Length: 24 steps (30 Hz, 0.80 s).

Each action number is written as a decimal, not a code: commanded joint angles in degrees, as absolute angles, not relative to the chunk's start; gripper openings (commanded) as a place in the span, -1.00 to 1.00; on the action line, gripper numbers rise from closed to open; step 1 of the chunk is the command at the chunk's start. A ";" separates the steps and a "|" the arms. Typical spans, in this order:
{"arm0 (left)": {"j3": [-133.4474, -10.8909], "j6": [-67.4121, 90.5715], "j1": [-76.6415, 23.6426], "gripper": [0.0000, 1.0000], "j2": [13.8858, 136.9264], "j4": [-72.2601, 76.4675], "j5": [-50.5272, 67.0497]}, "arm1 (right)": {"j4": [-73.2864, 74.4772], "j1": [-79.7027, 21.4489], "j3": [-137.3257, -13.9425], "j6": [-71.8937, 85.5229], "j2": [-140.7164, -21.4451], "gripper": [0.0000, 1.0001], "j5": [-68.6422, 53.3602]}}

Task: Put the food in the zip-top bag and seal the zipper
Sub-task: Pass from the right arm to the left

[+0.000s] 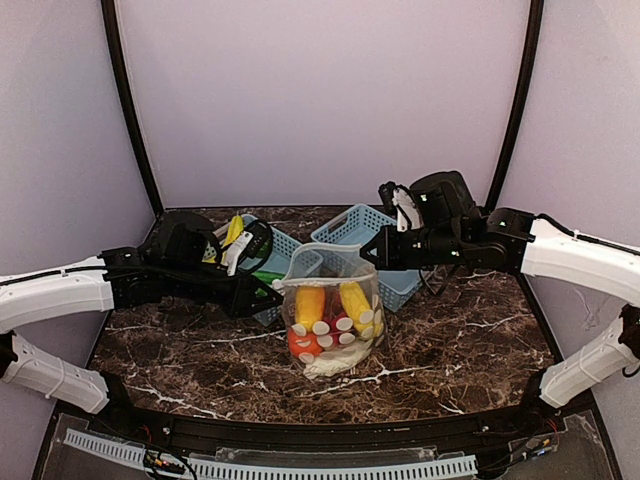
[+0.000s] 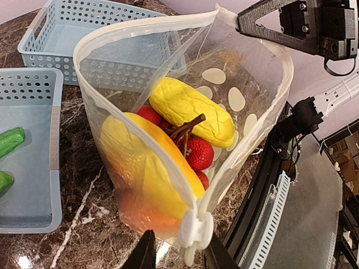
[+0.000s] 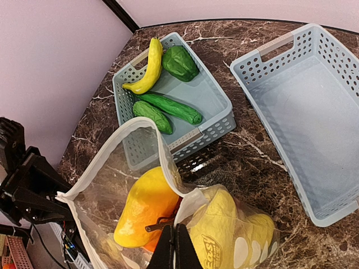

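The zip-top bag stands upright mid-table with its mouth wide open. Inside lies the food: a yellow corn-like piece, a yellow-orange mango and red strawberries. The zipper runs round the mouth, and its white slider sits at the near corner. My left gripper is open, with the slider between its fingers and a gap on the left side. My right gripper is shut on the bag's far edge, holding it up.
Behind the bag on the left, a light-blue basket holds a yellow banana, a green pepper and two green cucumbers. A second light-blue basket at the back right holds nothing. The table's front rail is close by.
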<state>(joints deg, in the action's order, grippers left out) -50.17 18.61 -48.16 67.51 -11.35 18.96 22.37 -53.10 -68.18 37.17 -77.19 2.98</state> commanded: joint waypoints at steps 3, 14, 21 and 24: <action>-49.71 18.37 -48.32 -0.60 66.82 -9.49 17.03 | 20.48 -52.82 -68.07 37.40 -75.56 -1.00 3.12; -49.87 17.66 -48.29 -0.86 67.34 -9.54 17.44 | 20.62 -52.82 -68.30 37.31 -75.78 -1.00 3.04; -52.61 13.95 -48.30 -0.99 67.45 -11.20 18.52 | 23.44 -52.81 -68.71 37.38 -73.67 -1.00 6.16; -55.92 10.45 -48.24 -0.99 67.77 -13.44 20.88 | 25.53 -52.82 -69.05 37.40 -71.94 -0.92 7.58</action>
<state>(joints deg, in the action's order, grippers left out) -51.44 15.44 -48.16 67.77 -10.68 18.06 24.27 -53.10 -68.20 37.17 -75.83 4.49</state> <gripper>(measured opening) 0.010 0.012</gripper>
